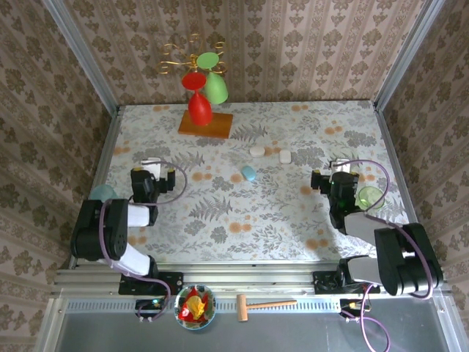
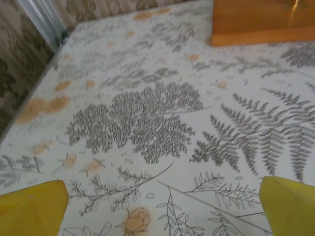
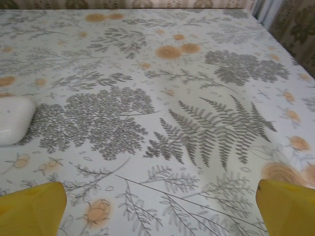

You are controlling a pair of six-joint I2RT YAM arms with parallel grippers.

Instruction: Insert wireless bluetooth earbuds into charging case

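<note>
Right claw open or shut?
Open. Right claw: yellow fingers stand far apart, bare tablecloth between them, nothing held.

We see a fern-patterned table [image 1: 220,220]. At its far side a wooden base [image 1: 206,123] carries a red goblet [image 1: 198,104] and a green goblet [image 1: 215,86]. Off the near edge, a wooden mallet [image 1: 267,303] lies beside a glass bowl [image 1: 177,308].

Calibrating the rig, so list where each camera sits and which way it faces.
Top external: above and behind the bases, looking down at the table; both arms, left end effector and right end effector show.
Left wrist: low over the table, facing the far side and a wooden stand; its open yellow fingertips show.
Right wrist: low, facing the far edge, white case at left; open yellow fingertips show.
Shared: top external and left wrist both catch the wooden stand.
</note>
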